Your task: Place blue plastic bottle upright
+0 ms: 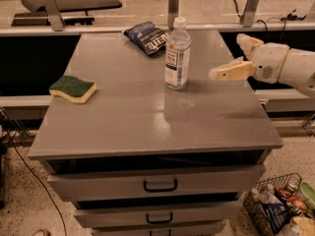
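Note:
The blue plastic bottle [177,54] stands upright on the grey cabinet top [128,117], a little behind its middle. It is clear and pale bluish, with a white cap and a white-and-blue label. My gripper [227,58] is to the right of the bottle, apart from it and above the right part of the top. It is open and empty. One cream finger [231,72] points left toward the bottle. The other finger [247,42] sits higher and further back.
A dark blue snack bag [146,37] lies behind the bottle. A green-and-yellow sponge [73,88] lies at the left edge. Drawers with dark handles [160,186] are below the top. A wire basket [280,208] of items stands on the floor at lower right.

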Controlling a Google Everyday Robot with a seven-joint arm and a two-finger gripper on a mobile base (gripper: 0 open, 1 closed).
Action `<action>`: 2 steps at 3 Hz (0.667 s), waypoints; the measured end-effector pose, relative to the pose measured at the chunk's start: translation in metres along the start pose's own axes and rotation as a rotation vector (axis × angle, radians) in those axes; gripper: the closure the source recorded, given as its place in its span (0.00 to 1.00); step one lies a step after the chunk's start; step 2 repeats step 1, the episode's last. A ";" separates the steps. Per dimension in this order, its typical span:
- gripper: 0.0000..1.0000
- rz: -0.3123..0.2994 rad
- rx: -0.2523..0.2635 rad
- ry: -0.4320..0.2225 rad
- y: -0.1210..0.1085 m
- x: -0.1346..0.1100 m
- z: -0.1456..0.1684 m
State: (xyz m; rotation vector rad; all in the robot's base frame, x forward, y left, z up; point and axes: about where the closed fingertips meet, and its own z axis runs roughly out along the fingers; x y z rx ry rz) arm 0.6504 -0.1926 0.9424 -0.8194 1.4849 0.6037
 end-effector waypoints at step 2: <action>0.00 -0.007 -0.037 0.011 0.006 -0.001 -0.005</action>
